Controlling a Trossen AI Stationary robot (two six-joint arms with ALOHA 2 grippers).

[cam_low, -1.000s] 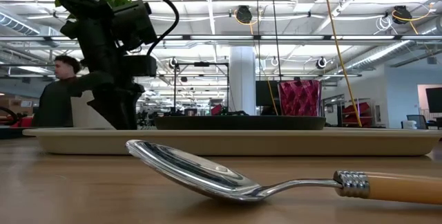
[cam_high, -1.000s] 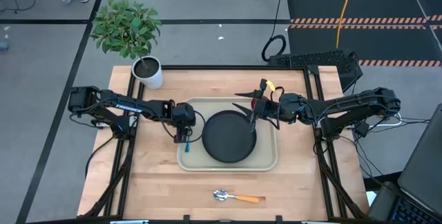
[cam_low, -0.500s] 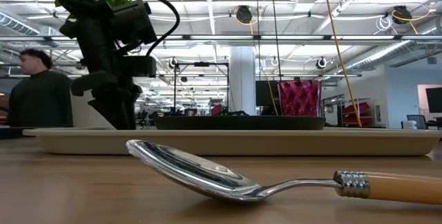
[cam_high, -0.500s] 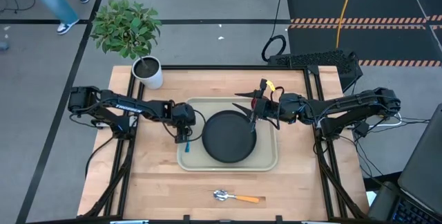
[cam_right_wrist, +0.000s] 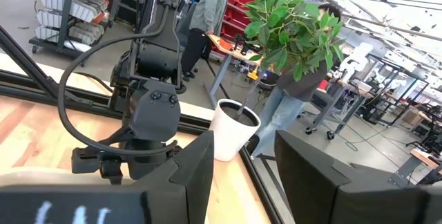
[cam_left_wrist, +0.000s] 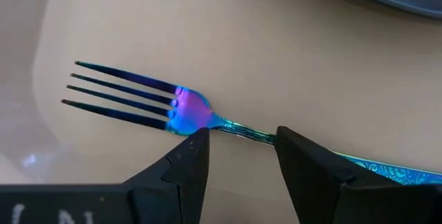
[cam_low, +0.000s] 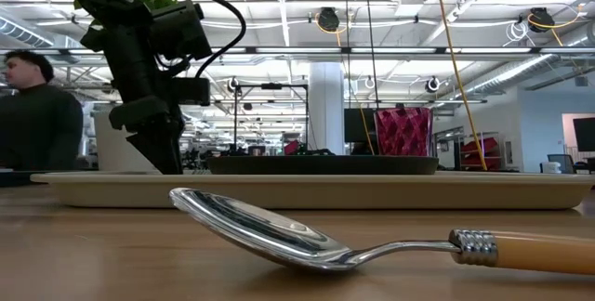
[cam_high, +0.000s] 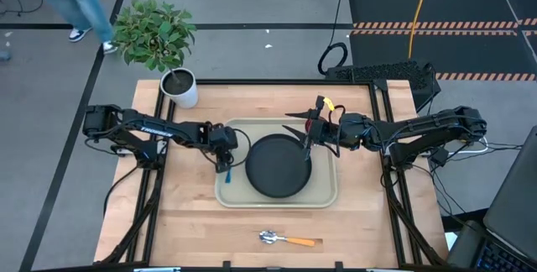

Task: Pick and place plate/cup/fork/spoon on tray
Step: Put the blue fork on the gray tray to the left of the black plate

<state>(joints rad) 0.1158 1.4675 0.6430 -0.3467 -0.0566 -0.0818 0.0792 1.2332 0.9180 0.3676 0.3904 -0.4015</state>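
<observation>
The blue fork [cam_left_wrist: 186,110] lies flat on the floor of the beige tray [cam_high: 327,198], along its left side. My left gripper [cam_left_wrist: 242,158] points steeply down over it, open, with the fork's neck crossing the gap below the fingertips. In the high view only a blue end [cam_high: 226,170] peeks out under this gripper [cam_high: 225,159]. The black plate [cam_high: 278,167] sits on the tray's middle. The red cup [cam_low: 403,132] stands behind the plate, its foot hidden. The spoon [cam_high: 287,239] lies on the bare wood near the front edge. My right gripper [cam_high: 300,129] hovers open and level over the tray's far right.
A white pot with a green plant [cam_high: 178,87] stands at the table's far left corner. A person [cam_high: 84,3] walks on the floor beyond it and also shows in the low view [cam_low: 37,106]. Bare wood lies left, right and in front of the tray.
My left gripper has rolled a little about the line it points along, staying in place over the tray's left side with the same finger gap. The fork has kept its place. A person has walked past behind the table.
</observation>
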